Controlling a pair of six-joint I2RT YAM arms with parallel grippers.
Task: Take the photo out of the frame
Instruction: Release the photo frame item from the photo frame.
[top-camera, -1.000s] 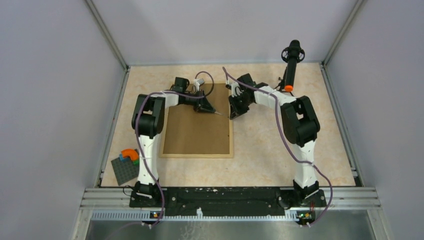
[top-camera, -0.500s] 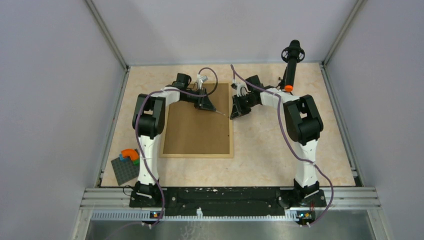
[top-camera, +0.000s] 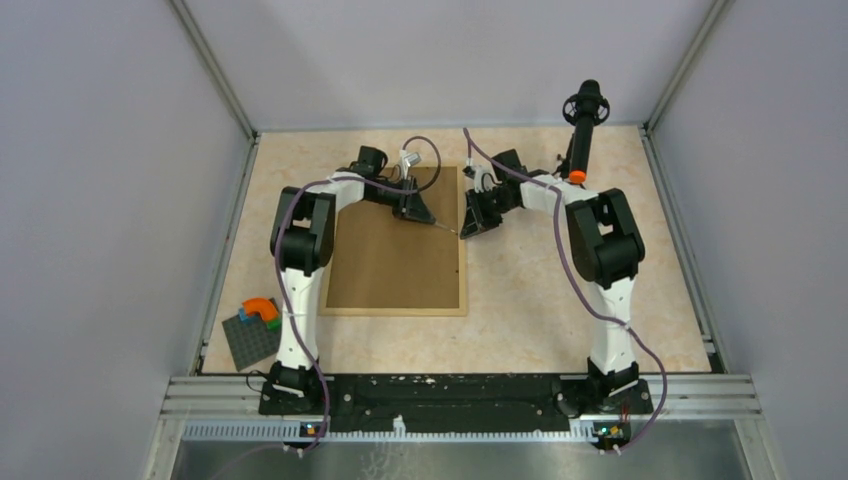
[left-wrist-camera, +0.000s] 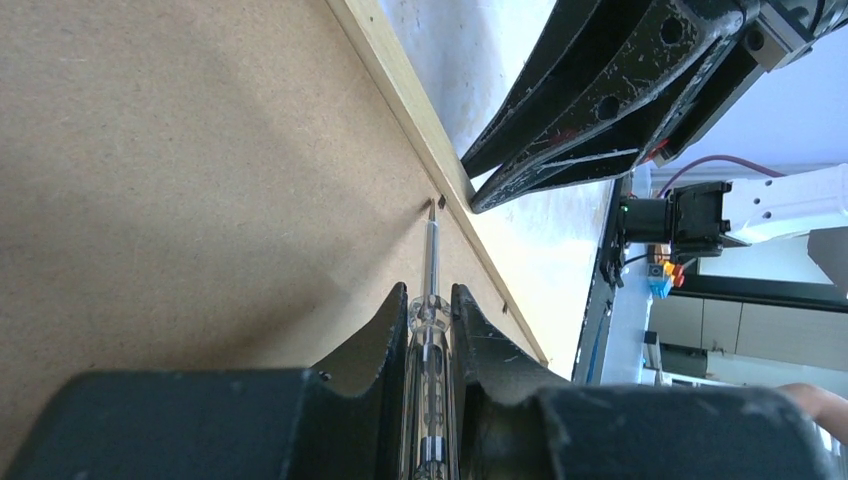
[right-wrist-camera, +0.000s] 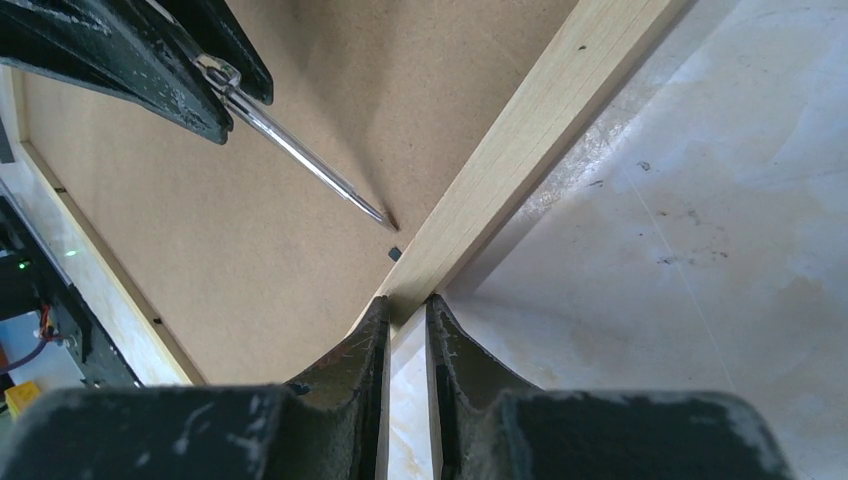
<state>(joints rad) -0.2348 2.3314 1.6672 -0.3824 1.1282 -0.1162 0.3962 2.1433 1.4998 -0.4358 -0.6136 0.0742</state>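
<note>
Thin light-wood picture frame (top-camera: 396, 268) lies fibreboard-back up at centre, so the photo is hidden beneath. Left gripper (left-wrist-camera: 430, 295) clamps a clear-handled screwdriver (left-wrist-camera: 431, 250), its tip just short of a black retaining tab (right-wrist-camera: 394, 254). The right gripper (right-wrist-camera: 405, 305), nearly closed and empty, apparently steadies the rail.

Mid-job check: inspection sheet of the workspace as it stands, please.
Surface: beige marbled table.
Job's things: frame face down, brown back up; photo not visible.
Clutter: grey baseplate with bricks, near left; black upright tool, far right.
Grippers: left gripper shut on screwdriver, tip just short of a dark tab by the right rail; right gripper nearly shut at that rail's outer edge.
Cables: purple cables along both arms.
Surroundings: grey walls.
</note>
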